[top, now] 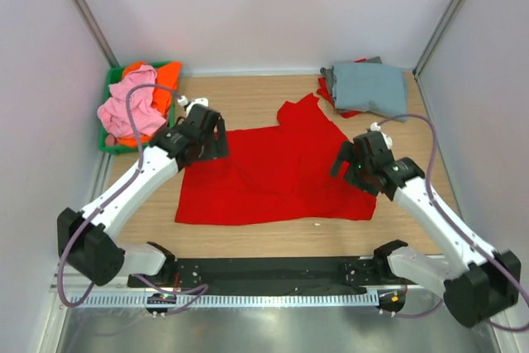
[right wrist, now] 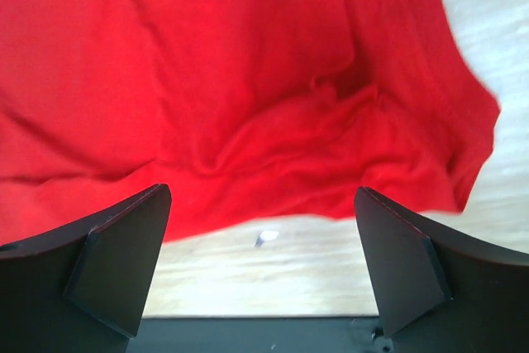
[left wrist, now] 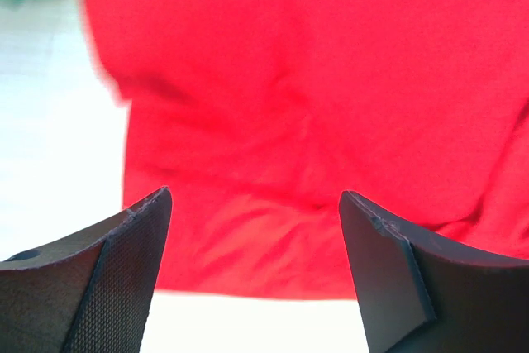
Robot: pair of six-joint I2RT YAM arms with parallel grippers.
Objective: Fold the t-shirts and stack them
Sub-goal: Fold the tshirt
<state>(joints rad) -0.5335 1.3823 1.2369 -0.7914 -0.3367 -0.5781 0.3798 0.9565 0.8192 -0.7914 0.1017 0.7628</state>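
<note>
White arms (top: 124,192), black joints (top: 87,250), purple cables (top: 411,116), black wedge fingers (left wrist: 107,287)

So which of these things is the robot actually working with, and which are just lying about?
Part of the job:
red t-shirt, spread in the middle
grey-blue shirt, folded at back right
pink shirt and orange shirt, heaped in the green bin

Just lying about:
the green bin itself
small white scrap near the table front edge

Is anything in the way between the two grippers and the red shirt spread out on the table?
Nothing visible. The left gripper and right gripper hang open over the red shirt's side edges, with only its cloth and bare table in front of them.
</note>
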